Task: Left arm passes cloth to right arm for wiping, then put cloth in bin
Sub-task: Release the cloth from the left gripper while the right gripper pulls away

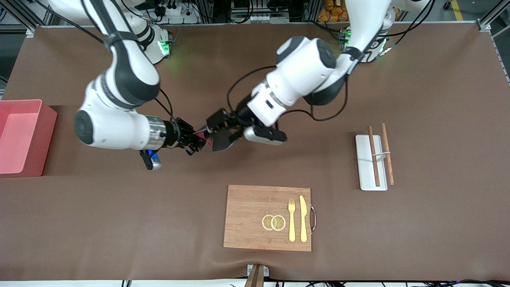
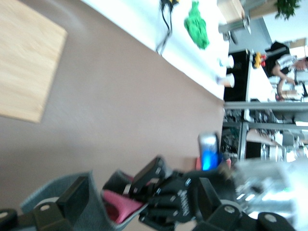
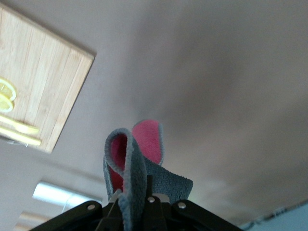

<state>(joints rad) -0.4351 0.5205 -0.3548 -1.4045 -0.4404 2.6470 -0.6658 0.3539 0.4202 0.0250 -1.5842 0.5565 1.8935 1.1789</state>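
Hanging in the air over the bare brown table mat, the small soft cloth [image 1: 220,140], dark grey on one face and red-magenta on the other, sits between the 2 black grippers. The right gripper [image 1: 198,142], on the white arm with the shiny silver wrist ring, is clamped on a fold of the cloth; the right wrist view shows the fabric [image 3: 137,168] bunched upright between its jaws. The left gripper [image 1: 217,125], on the white arm with the boxy all-white wrist block, has its 2 fingers spread wide, one to each side of the cloth.

The salmon-pink rectangular plastic bin [image 1: 24,137] stands at the right arm's end of the table, well apart from the cloth. The wooden cutting board [image 1: 247,217] lies nearer the front camera than the grippers, carrying 2 lemon slices [image 1: 273,223], a yellow fork [image 1: 292,220] and a yellow knife [image 1: 303,218]. Toward the left arm's end lies a white flat tray [image 1: 364,163] with 2 brown chopsticks [image 1: 373,156].
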